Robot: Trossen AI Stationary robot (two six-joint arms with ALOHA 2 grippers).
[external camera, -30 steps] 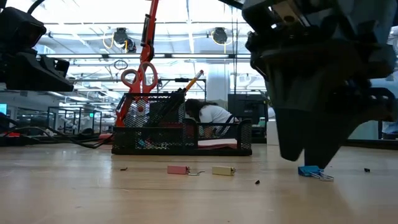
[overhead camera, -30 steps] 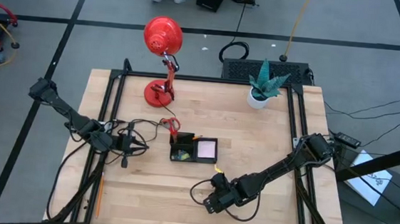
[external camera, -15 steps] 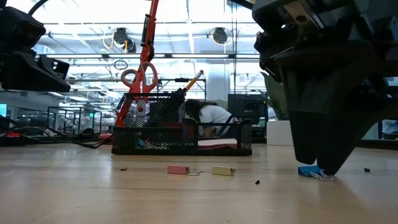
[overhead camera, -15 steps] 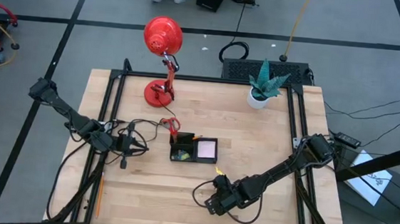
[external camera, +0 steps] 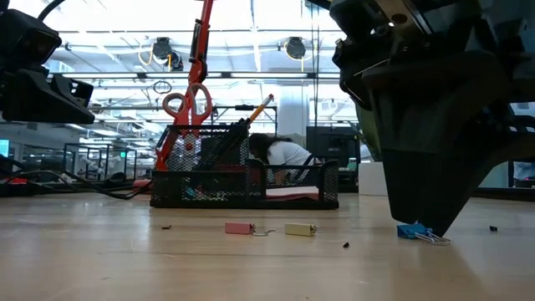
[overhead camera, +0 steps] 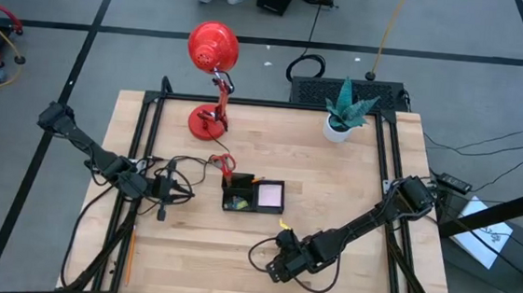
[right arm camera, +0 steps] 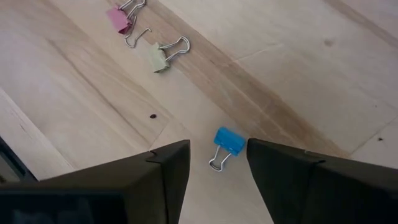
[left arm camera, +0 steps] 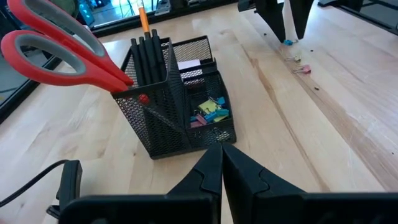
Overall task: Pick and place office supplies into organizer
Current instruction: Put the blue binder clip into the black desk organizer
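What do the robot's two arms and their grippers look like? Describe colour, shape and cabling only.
Both arms are dark, slim and jointed, with black cables looping beside them. The left gripper and right gripper each have two black, angular, wedge-shaped fingers. A bright yellow strip is visible at the right gripper.

blue clip (right arm camera: pixel 229 142) flat on the wood, well apart from black mesh organizer (left arm camera: pixel 177 102).

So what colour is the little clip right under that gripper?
Blue clip with silver wire handles, clearest in the right wrist view.

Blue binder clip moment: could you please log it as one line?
right gripper: open, straddling blue binder clip on table | left gripper: shut, near organizer
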